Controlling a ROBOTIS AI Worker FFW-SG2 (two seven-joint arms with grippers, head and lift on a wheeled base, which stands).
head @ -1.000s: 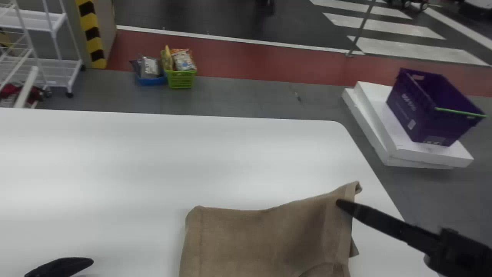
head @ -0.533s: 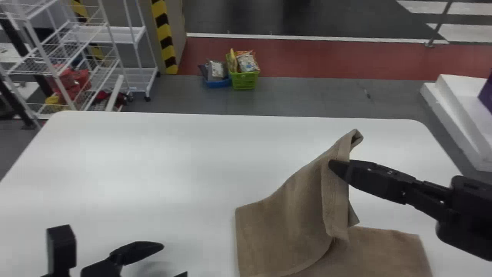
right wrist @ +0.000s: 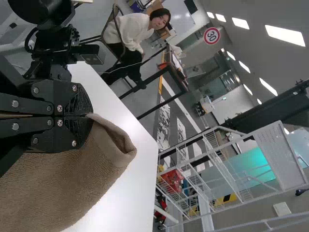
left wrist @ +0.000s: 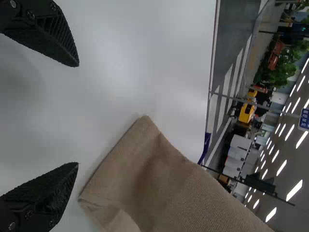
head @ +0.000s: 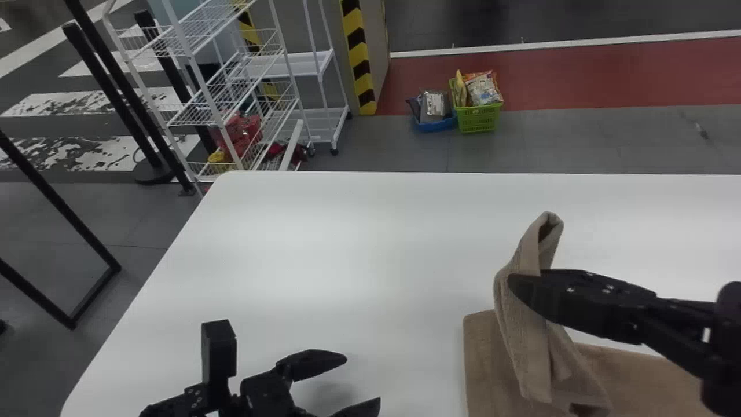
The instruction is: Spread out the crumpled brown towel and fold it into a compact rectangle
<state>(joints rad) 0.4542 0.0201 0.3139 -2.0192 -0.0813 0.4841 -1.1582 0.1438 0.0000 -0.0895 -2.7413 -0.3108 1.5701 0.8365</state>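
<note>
My right gripper [head: 524,284] pinches the brown towel [head: 524,341] near its raised upper end, which stands up off the table as a folded tip. The lower part of the towel spreads on the tabletop at the right. In the right wrist view my right gripper [right wrist: 89,116] is closed on the edge of the towel [right wrist: 67,183]. At the front left, my left gripper [head: 362,379] stands apart from the towel with spread fingers. Seen from its wrist, the left gripper [left wrist: 77,113] holds nothing, and the towel [left wrist: 159,183] lies past its tips.
The white table [head: 324,243] has its left edge slanting towards the front. Beyond it on the floor stand white wire racks [head: 231,87] and small baskets of packets [head: 477,116]. A black metal frame [head: 69,220] stands left of the table.
The head view has swung to the left. The right gripper has raised the towel's held end off the table and carried it to the left, and more of the left gripper has come into sight.
</note>
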